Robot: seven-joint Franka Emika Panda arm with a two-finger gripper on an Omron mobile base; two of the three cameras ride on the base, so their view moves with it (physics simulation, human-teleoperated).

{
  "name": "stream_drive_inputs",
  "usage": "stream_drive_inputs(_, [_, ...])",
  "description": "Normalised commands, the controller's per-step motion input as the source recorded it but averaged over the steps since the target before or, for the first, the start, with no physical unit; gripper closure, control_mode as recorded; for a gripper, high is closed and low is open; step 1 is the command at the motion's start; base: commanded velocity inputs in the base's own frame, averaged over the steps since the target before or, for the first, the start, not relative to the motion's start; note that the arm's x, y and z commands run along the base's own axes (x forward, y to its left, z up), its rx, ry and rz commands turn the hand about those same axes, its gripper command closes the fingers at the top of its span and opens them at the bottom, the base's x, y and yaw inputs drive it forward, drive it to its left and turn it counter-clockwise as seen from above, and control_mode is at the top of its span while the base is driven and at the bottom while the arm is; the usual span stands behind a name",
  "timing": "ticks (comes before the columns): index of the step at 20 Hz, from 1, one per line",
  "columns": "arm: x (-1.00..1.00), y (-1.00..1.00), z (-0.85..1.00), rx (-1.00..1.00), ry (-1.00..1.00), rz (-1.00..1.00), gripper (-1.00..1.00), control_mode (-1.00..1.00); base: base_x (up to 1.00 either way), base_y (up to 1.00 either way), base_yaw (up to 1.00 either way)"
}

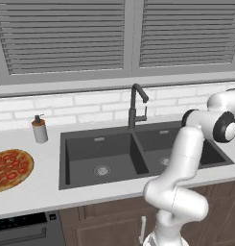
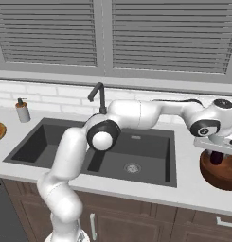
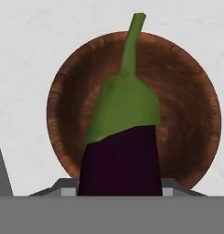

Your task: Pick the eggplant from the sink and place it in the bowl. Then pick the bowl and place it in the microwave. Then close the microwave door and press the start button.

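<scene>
Over the counter to the right of the sink (image 2: 146,151), my gripper (image 2: 217,155) is shut on the eggplant (image 2: 216,158). The eggplant hangs just above the reddish-brown wooden bowl (image 2: 222,177), which sits on the white counter. In the hand view the dark purple eggplant (image 3: 120,162), with its green cap and stem pointing away, lies across the round bowl (image 3: 186,100) below it. My fingers show on either side of the eggplant there. Both basins of the dark sink (image 1: 90,153) hold nothing. The microwave is out of view.
A tall dark faucet (image 1: 135,103) rises behind the sink. A soap dispenser (image 1: 40,129) stands on the counter left of the sink, with a pizza (image 1: 8,168) nearer the front edge. Behind the counter are a white tiled wall and a shuttered window.
</scene>
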Motion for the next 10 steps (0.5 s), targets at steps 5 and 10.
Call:
stream_drive_inputs(5, [0.16,-0.21,-0.25,0.0,0.01,0.0,1.0,-1.0,0.0,0.0,0.0])
stream_drive_inputs(10, [0.04,-0.16,-0.3,0.0,0.0,0.0,1.0,-1.0,0.0,0.0,0.0])
